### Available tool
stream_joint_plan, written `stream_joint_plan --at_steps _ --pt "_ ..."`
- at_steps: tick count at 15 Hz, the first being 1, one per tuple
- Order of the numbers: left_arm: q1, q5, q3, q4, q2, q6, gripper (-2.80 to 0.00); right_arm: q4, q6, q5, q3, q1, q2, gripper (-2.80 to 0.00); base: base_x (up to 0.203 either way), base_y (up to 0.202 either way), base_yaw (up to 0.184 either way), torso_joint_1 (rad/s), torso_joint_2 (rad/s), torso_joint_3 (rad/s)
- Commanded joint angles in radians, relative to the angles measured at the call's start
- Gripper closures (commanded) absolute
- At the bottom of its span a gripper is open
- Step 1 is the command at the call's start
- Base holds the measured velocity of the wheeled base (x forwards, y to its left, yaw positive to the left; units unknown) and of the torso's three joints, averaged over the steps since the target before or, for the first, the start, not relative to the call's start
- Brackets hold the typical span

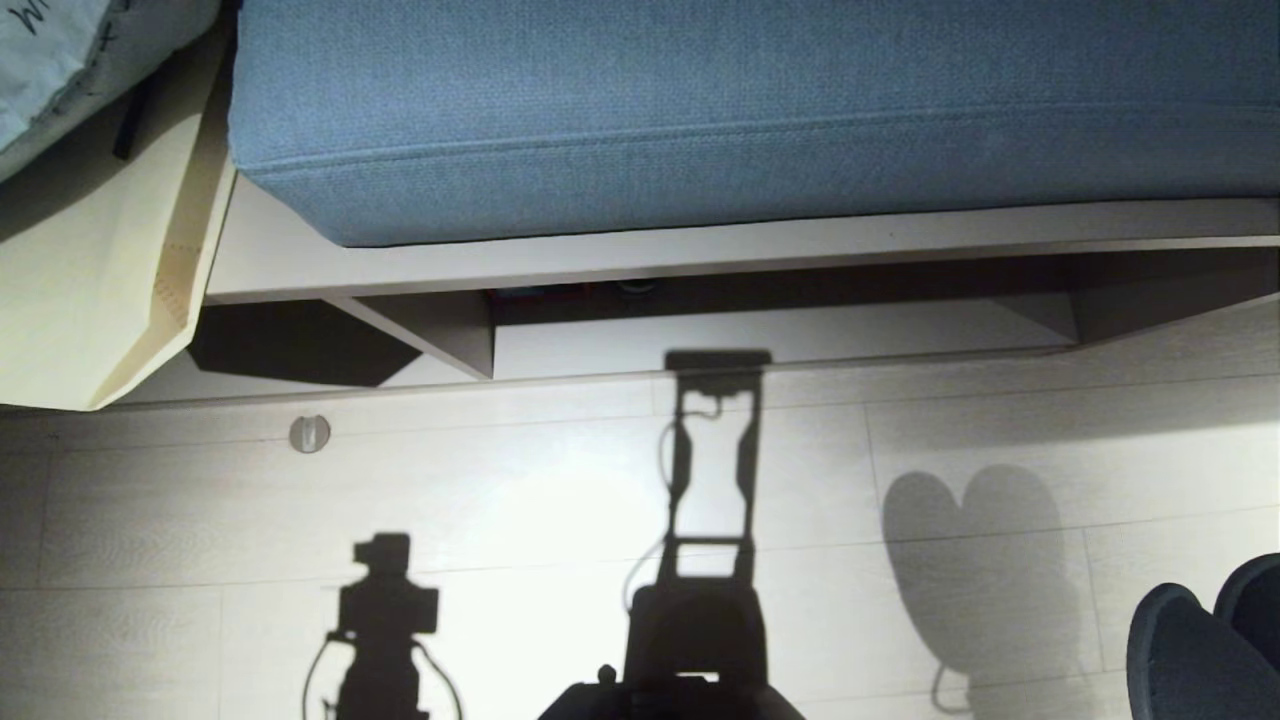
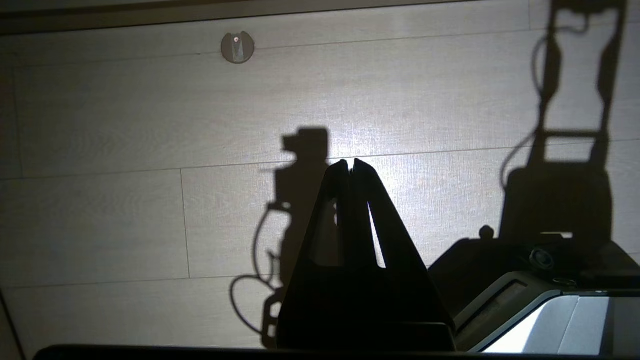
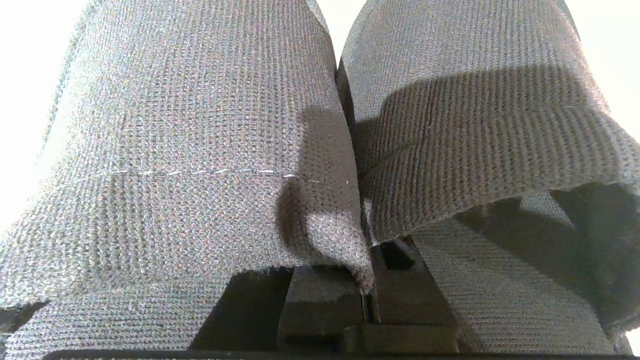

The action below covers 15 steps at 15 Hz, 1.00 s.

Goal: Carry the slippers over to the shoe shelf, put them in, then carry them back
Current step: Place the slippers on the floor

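From the head, we see the shelf [image 1: 760, 345] at twelve o'clock and the slippers [image 1: 1205, 640] at four o'clock. At the left wrist, our left tool [image 2: 351, 167] hangs pressed together over the floor [image 2: 125, 150]. At the right wrist, our right tool [image 3: 369, 300] pinches both slippers [image 3: 200, 150]; we judge we're mid-carry, and next must reach into the shelf.

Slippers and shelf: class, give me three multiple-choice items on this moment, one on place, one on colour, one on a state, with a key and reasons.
1. Where are the slippers?
A. In the right claw
B. Inside the shoe shelf
C. On the cushion

2. What colour is the cushion above the shelf?
A. Red
B. Blue
C. Yellow

3. How is the left claw?
A. Wide open
B. Shut on a slipper
C. Shut and empty

Key: 1 A, both inner edges are pinched between its fingers in the right wrist view; 2 B, blue fabric fills the top of the head view; 3 C, its fingertips meet over bare floor.
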Motion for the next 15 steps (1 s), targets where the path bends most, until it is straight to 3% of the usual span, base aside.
stream_joint_plan --at_steps 1,15 --pt "0.0 0.0 0.0 -0.001 0.002 -0.001 0.0 0.0 0.0 0.0 0.002 0.0 0.002 0.0 0.0 0.0 0.0 0.004 0.01 0.203" --pt "0.0 0.0 0.0 -0.001 0.002 -0.002 0.0 0.0 0.0 0.0 0.002 0.0 0.002 0.0 0.0 0.0 0.0 0.001 0.0 0.202"
